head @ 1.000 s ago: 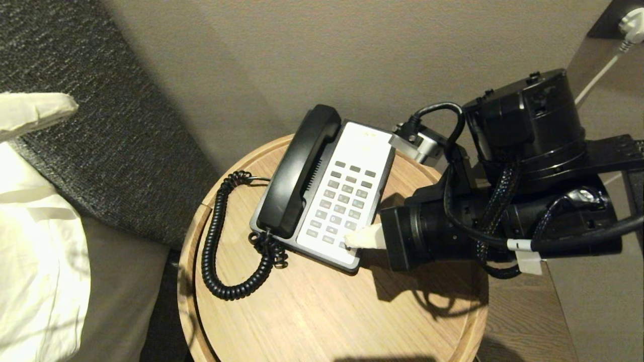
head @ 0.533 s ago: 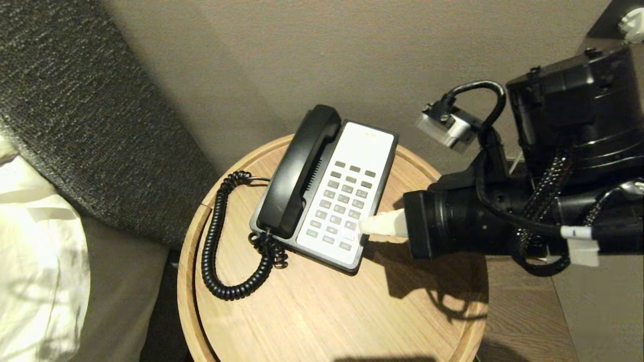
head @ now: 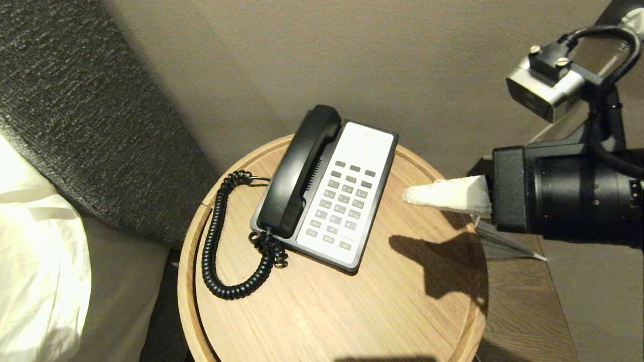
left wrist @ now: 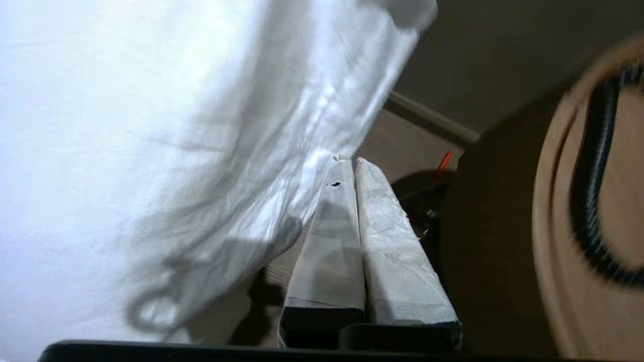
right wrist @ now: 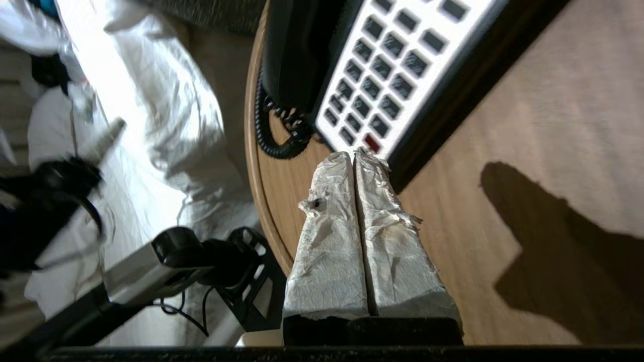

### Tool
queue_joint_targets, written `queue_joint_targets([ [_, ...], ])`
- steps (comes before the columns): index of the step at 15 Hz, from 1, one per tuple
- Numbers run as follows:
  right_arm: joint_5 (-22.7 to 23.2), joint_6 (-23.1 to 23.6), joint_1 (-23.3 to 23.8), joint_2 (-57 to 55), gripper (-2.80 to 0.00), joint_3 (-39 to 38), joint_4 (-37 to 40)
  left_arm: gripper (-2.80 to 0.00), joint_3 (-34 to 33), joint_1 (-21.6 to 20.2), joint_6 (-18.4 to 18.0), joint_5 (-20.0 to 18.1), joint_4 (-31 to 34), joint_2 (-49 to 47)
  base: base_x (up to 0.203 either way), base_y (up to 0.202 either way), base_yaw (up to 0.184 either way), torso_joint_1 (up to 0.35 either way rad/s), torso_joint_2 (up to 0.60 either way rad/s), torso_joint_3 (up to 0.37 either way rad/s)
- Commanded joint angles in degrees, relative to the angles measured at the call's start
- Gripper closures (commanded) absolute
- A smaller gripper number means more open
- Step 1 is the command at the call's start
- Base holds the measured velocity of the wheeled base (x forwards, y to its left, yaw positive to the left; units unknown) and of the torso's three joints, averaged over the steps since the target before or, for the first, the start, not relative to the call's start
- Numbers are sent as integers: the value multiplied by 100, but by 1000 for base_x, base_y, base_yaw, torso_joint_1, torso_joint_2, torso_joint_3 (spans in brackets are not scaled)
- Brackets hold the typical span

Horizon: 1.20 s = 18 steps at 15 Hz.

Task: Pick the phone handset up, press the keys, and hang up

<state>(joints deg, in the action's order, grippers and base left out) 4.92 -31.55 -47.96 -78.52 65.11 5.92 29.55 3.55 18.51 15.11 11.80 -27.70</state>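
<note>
- White sheet (left wrist: 151, 125), wrinkled, fills the left and upper middle of the frame.
- Left end effector (left wrist: 354, 163) rises from the lower centre; its two tape-wrapped fingers (left wrist: 392, 261) lie pressed side by side, holding nothing.
- Round wooden counter (left wrist: 553, 226) curves along the right edge, blurred.
- Black coiled cord (left wrist: 588, 201) arcs over the counter at far right.
- Small red thing (left wrist: 444, 162) shows just right of the fingertips; what it is cannot be told.
- Dark wall fills the upper right.
</note>
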Motion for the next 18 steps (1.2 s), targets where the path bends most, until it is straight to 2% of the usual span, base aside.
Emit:
queue_joint_targets([
  [1,1,-37,346,547,0,-196,-2,0,-1025,-87,-1197,-488,-643,785,0,0,0,0,0,0],
  [3,2,-47,639,977,0,-483,-3,0,-1638,-151,-1561,-739,-1042,1152,0,0,0,0,0,0],
  [6,20,-45,1342,1445,0,-808,-11,0,-2356,-251,-2022,-1034,-1022,2138,0,0,0,0,0,0],
  [8,25,-44,1893,1870,0,-949,-12,0,-2628,-296,-2192,-1224,-900,2698,0,0,0,0,0,0],
  [12,16,-75,3108,3041,0,-1577,-2,0,-2998,-311,-2032,-1496,-1239,2770,0,0,0,0,0,0],
  [15,-189,-75,3466,4560,0,-2380,187,0,-3043,-311,-2026,-1511,-1390,2770,0,0,0,0,0,0],
  [18,-878,-120,3617,6043,0,-2817,1138,0,-3043,-311,-2018,-1511,-1399,2770,0,0,0,0,0,0],
])
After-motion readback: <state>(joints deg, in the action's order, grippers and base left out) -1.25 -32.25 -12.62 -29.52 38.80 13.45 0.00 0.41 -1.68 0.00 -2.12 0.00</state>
